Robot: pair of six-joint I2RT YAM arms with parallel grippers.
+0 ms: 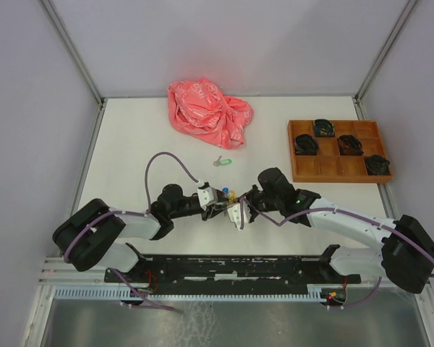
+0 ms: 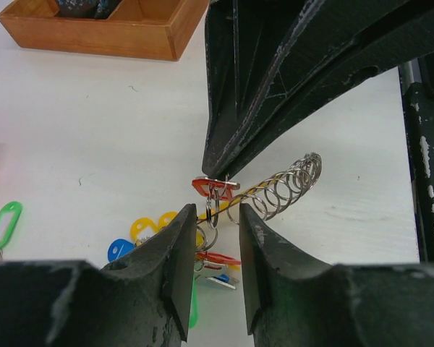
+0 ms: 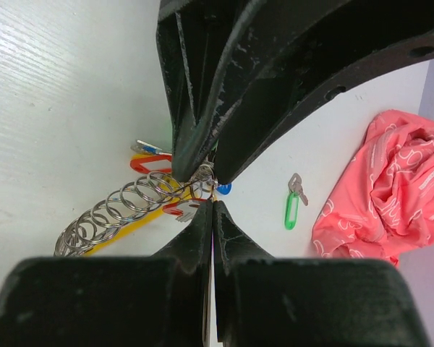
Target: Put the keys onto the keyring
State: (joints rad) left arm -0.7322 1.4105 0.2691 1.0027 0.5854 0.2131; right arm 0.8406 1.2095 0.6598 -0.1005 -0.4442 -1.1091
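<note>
Now threading: left pincer is closing on the keyring, right pincer shut on red-tag key beside it, green-tag key apart on counter; next probably needs sliding that key's hole onto the ring.

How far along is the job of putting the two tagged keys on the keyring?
Done: nothing I can confirm. In hand: the right gripper looks shut on the red-tagged key, right at the ring between the fingers of the left gripper; whether the key is threaded is unclear. Left: the green-tagged key lies alone on the table near the pink bag, untouched.
</note>
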